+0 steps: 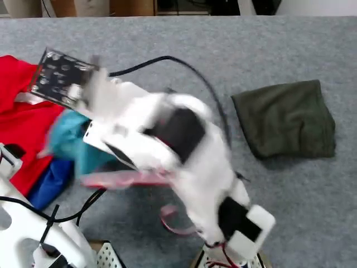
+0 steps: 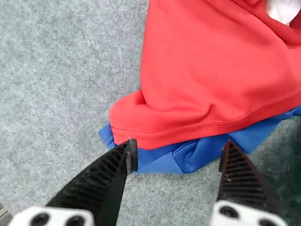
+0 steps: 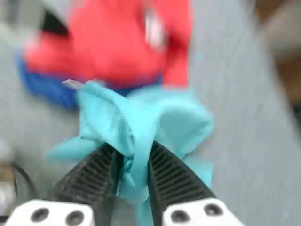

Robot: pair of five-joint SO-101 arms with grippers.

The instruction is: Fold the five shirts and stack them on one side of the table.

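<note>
My right gripper (image 3: 132, 162) is shut on a bunched teal shirt (image 3: 136, 127), which hangs from its fingers. In the high view that arm stretches across the table's middle with the teal shirt (image 1: 70, 139) at its tip, beside the pile. A red shirt (image 1: 25, 120) lies at the left edge over a blue shirt (image 1: 50, 181). My left gripper (image 2: 178, 157) stands open just above the blue shirt (image 2: 193, 153), under the hem of the red shirt (image 2: 216, 75). A folded dark green shirt (image 1: 287, 118) rests at the right. A pink cable (image 1: 131, 178) shows under the right arm.
A black cable (image 1: 184, 70) arcs over the grey table (image 1: 251, 44) behind the arm. A circuit board (image 1: 58, 75) rides on the right arm's wrist. Both arm bases stand at the front edge. Open table surface lies at the back and front right.
</note>
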